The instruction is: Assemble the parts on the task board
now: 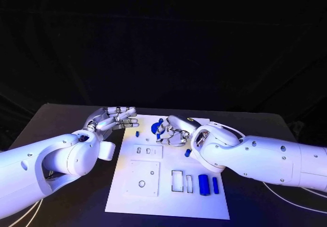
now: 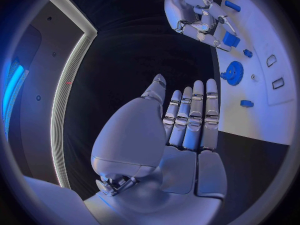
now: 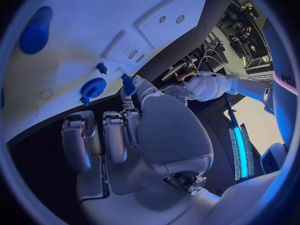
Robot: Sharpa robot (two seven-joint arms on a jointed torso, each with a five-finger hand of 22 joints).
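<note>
r hand (image 1: 174, 131) pinches a blue part (image 3: 127, 83) — seemingly upright over task board (image 1: 153, 189); l hand (image 1: 112, 119) spread.

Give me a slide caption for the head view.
Right hand pinches a blue part above the task board.

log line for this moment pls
left robot hand: open, beside board | right robot hand: pinching small blue part | gear: lying on board

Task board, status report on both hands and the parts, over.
Left hand open, beside the task board. Right hand pinches a small blue part above the board. Nothing in the way.
</note>
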